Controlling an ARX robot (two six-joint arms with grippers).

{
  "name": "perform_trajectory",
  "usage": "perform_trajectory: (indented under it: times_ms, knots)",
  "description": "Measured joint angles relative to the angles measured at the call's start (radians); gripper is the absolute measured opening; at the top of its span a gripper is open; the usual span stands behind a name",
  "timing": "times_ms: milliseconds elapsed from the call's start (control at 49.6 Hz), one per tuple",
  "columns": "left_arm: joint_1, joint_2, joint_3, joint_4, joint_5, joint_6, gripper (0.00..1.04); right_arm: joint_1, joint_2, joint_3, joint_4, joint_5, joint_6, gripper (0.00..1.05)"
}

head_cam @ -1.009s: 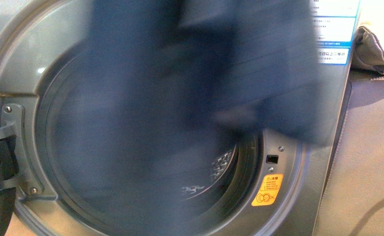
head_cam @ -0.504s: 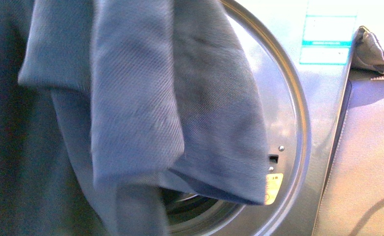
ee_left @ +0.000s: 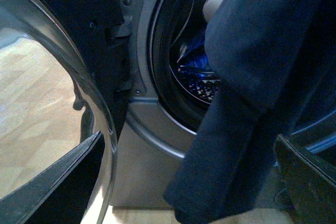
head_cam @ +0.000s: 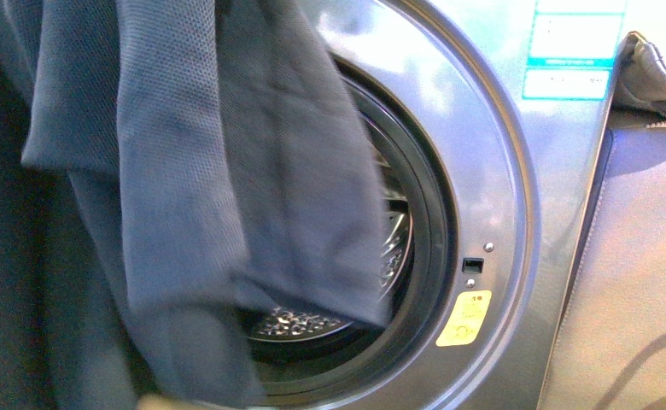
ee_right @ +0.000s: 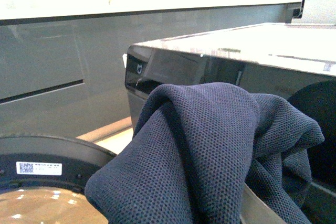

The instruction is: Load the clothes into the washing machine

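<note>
The clothes [head_cam: 201, 171], a dark blue-grey mesh garment, hang in limp folds over the left half of the washing machine's [head_cam: 517, 213] round porthole. The shiny perforated drum [head_cam: 300, 323] shows below and right of them. In the right wrist view the clothes [ee_right: 205, 150] are bunched over my right gripper [ee_right: 210, 211], which is shut on them with its jaws hidden. In the left wrist view my left gripper [ee_left: 188, 148] stands open in front of the machine, low down. A hanging length of the clothes [ee_left: 236, 119] shows between its fingers [ee_left: 63, 179]; whether it touches them is unclear.
The open door's glass [ee_left: 47, 93] curves close to the left gripper, hinged at the porthole's left. A yellow sticker [head_cam: 464, 318] and a blue-white label [head_cam: 573, 51] mark the machine's front. Pale padded fabric [head_cam: 645, 256] lies right of the machine. The machine's flat top [ee_right: 252, 43] shows behind the bunched cloth.
The garment has swung left across the front view, uncovering the right side of the porthole, the gasket and more of the drum.
</note>
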Motion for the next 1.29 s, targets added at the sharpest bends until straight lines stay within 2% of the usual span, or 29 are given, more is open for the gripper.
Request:
perform_trajectory:
  times_ms: [424, 1231, 1251, 1291]
  knots:
    - [0.0, 0.0, 0.0, 0.0, 0.0, 0.0, 0.98, -0.056, 0.079, 0.282, -0.152, 0.024, -0.06, 0.09]
    - [0.0, 0.0, 0.0, 0.0, 0.0, 0.0, 0.98, -0.06, 0.083, 0.296, -0.152, 0.027, -0.069, 0.09]
    - [0.003, 0.001, 0.0, 0.001, 0.012, -0.006, 0.98, -0.06, 0.083, 0.296, -0.152, 0.027, -0.069, 0.09]
    - [0.051, 0.027, 0.0, 0.046, 0.151, -0.056, 0.98, -0.06, 0.083, 0.296, -0.152, 0.027, -0.069, 0.09]
